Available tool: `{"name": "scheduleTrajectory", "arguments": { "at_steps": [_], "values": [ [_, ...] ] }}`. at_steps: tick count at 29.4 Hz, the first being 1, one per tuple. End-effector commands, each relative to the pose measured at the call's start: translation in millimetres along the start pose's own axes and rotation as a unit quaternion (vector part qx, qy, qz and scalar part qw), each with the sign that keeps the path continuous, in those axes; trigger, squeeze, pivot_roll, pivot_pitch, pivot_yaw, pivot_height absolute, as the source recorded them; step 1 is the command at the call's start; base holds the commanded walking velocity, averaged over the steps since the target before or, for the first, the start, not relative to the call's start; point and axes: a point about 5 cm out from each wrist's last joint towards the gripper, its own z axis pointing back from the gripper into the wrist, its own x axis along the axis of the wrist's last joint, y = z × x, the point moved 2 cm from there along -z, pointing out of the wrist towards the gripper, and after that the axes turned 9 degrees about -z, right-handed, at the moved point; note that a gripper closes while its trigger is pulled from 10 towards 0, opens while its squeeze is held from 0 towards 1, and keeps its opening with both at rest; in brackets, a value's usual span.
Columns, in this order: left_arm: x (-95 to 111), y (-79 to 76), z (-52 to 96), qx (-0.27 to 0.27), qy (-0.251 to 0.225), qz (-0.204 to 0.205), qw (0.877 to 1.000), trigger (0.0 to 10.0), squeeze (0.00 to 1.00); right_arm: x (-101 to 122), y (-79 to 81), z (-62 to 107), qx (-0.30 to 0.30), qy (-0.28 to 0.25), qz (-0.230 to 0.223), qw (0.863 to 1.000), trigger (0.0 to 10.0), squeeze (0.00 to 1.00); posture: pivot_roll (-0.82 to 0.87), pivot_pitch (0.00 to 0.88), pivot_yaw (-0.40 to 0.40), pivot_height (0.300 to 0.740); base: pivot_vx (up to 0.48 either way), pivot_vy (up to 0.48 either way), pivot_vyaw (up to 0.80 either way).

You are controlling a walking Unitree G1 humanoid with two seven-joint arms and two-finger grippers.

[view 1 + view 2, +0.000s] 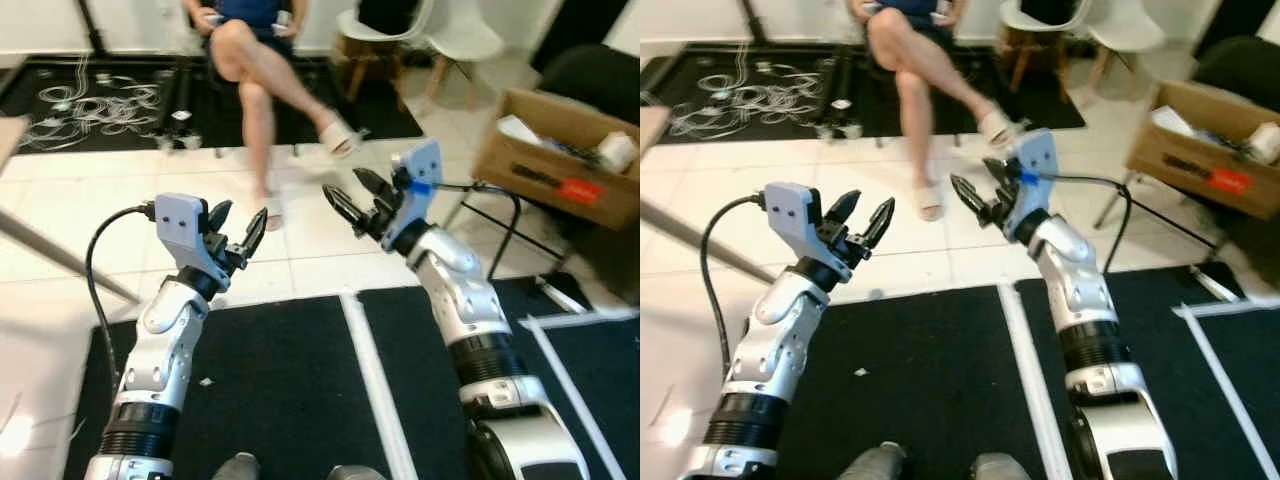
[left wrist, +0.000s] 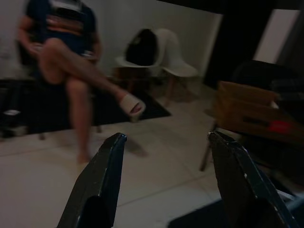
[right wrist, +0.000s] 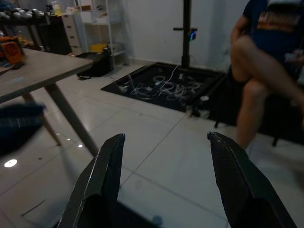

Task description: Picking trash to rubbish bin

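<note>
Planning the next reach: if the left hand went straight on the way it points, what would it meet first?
Nothing close. The left hand is open and empty, over white floor tiles. Beyond them, roughly in line, are the seated person's crossed legs and, more to one side, the cardboard box. Depth is unclear.

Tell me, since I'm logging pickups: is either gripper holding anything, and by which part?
Nothing is held. The left gripper and right gripper are both open and empty.

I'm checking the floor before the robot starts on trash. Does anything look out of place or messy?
Two things stand out. A loose tangle of white cable sprawls over the black mat by the seated person. A small pale scrap lies on the black mat between the raised, open left gripper and right gripper.
</note>
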Motion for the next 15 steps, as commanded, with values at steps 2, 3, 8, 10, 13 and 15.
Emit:
{"name": "scheduleTrajectory", "arguments": {
  "at_steps": [2, 3, 8, 10, 13, 15],
  "values": [
    [-3.4, -6.7, -1.3, -0.004, 0.002, -0.002, 1.0, 10.0, 0.0, 7.3, -9.8, 10.5, -0.024, -0.023, -0.001, 0.999, 10.0, 0.0, -0.12, 0.0, -0.064, 0.74, 0.0, 0.0, 0.73],
    [-3.4, -6.7, -1.3, -0.004, 0.002, -0.002, 1.0, 10.0, 0.0, 7.3, -9.8, 10.5, -0.024, -0.023, -0.001, 0.999, 10.0, 0.0, -0.12, 0.0, -0.064, 0.74, 0.0, 0.0, 0.73],
    [-5.8, -7.2, -0.7, -0.01, 0.003, -0.006, 1.0, 10.0, 0.0, 3.3, -16.2, 25.3, -0.052, -0.032, -0.007, 0.998, 10.0, 0.0, -0.13, 0.0, -0.049, 0.74, 0.0, 0.0, 0.7],
    [-5.0, -7.4, -1.5, -0.012, 0.0, -0.01, 1.0, 10.0, 0.0, 4.3, -17.1, 25.1, -0.053, -0.032, -0.007, 0.998, 10.0, 0.0, -0.13, 0.0, -0.049, 0.74, 0.0, 0.0, 0.67],
    [-5.1, -9.4, -3.2, -0.015, -0.001, -0.012, 1.0, 10.0, 0.0, 5.2, -15.1, 22.7, -0.048, -0.033, -0.005, 0.998, 10.0, 0.0, -0.13, 0.0, -0.052, 0.74, 0.0, 0.0, 0.68],
    [-5.7, -10.1, -3.3, -0.016, -0.002, -0.006, 1.0, 10.0, 0.0, 4.6, -13.2, 21.7, -0.047, -0.034, -0.004, 0.998, 10.0, 0.0, -0.13, 0.0, -0.052, 0.74, 0.0, 0.0, 0.68]
  ]
}}
